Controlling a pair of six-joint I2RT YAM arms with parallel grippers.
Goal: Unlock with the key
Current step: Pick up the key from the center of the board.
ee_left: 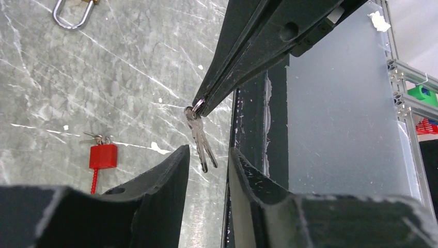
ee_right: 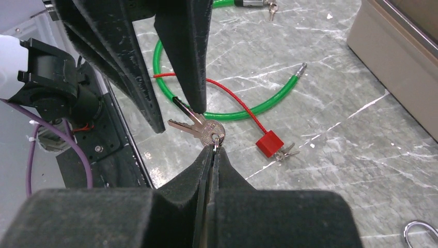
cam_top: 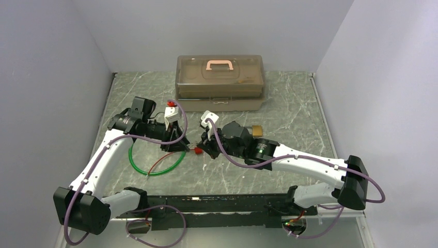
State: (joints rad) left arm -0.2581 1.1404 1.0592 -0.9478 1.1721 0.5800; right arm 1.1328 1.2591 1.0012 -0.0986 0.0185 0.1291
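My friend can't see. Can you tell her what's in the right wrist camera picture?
The right gripper, shut, pinches the ring of two silver keys, whose blades poke between the left gripper's open fingers. Behind them on the grey table lie a red cable lock and a green cable loop.

I see a green cable [ee_right: 232,114] looped on the table [cam_top: 289,103], red cable lock near it, brown box [cam_top: 220,82] behind
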